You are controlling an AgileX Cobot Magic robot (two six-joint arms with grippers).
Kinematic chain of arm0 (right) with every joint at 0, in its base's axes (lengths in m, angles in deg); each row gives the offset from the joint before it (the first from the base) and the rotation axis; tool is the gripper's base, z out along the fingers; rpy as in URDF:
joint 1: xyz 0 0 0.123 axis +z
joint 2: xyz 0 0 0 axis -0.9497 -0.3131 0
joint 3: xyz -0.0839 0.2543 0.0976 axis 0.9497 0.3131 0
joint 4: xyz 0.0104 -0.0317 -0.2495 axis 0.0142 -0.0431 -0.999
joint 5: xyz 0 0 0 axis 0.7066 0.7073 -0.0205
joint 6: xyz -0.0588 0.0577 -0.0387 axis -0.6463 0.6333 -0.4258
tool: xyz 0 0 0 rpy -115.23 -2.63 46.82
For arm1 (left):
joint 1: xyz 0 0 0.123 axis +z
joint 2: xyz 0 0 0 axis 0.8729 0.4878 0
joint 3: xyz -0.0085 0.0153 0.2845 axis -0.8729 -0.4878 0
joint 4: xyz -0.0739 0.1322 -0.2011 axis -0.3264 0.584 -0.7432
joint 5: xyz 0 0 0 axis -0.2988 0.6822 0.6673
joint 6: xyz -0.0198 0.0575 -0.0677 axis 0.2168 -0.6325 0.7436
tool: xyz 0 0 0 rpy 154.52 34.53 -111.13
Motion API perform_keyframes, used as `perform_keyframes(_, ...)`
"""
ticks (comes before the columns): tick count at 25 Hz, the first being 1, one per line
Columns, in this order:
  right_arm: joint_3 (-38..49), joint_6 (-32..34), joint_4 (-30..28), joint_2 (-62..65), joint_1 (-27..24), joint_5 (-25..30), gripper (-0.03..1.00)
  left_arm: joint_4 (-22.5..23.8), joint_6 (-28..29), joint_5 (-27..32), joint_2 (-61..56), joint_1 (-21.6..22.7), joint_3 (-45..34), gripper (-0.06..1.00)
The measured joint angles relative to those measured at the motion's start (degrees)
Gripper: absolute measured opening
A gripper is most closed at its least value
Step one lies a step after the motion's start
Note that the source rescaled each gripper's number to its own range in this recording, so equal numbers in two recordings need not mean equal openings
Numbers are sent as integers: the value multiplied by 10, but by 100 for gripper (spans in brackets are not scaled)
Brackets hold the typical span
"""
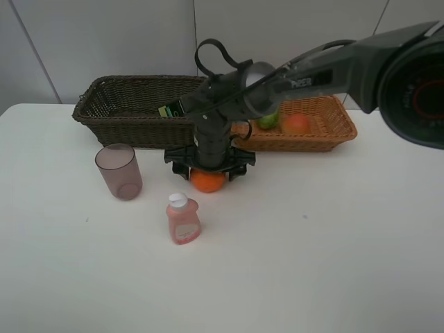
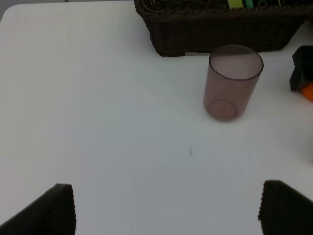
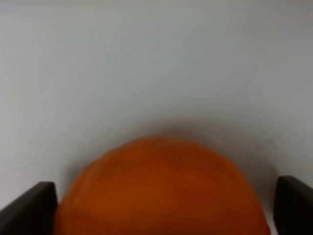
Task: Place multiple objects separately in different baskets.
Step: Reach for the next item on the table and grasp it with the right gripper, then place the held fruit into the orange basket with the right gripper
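White table (image 1: 312, 243), right gripper (image 1: 210, 169) spread astride orange (image 1: 208, 182) (half hidden beneath it), left gripper (image 2: 168, 208) wide apart.

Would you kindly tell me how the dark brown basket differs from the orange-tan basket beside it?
The dark brown basket is deeper and darker; the orange-tan basket is shallower and lighter. The dark brown basket holds a green bottle, while the orange-tan basket holds a green fruit and a red-yellow fruit. Both are rectangular woven wicker, standing side by side.
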Motion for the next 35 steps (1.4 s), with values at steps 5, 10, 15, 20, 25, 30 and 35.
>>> perform_keyframes(5,0,0,0,0,0,-1,60,0,0,0,0,0,0,97)
perform_keyframes(10,0,0,0,0,0,-1,60,0,0,0,0,0,0,97)
perform_keyframes(15,0,0,0,0,0,-1,60,0,0,0,0,0,0,97)
perform_keyframes(20,0,0,0,0,0,-1,60,0,0,0,0,0,0,97)
perform_keyframes(25,0,0,0,0,0,-1,60,0,0,0,0,0,0,97)
perform_keyframes(30,0,0,0,0,0,-1,60,0,0,0,0,0,0,97)
perform_keyframes(35,0,0,0,0,0,2,60,0,0,0,0,0,0,97)
